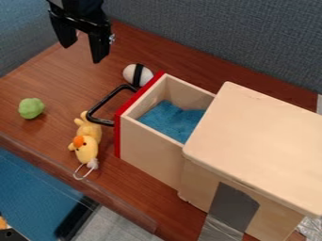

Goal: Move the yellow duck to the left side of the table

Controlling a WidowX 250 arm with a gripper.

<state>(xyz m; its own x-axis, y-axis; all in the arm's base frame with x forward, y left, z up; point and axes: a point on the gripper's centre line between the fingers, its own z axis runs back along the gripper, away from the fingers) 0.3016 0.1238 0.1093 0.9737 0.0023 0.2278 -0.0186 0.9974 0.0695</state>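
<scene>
Camera view: gripper (pixel 82 52) upper left, fingers apart, nothing between. Duck (pixel 86 149) on table (pixel 41 77), below gripper in view, toward near edge, close by handle (pixel 106 99); long axis roughly up-down in view.

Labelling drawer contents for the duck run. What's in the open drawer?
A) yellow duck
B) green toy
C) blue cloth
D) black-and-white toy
C: the blue cloth lies inside the open drawer, while the yellow duck is outside it on the table.
</scene>
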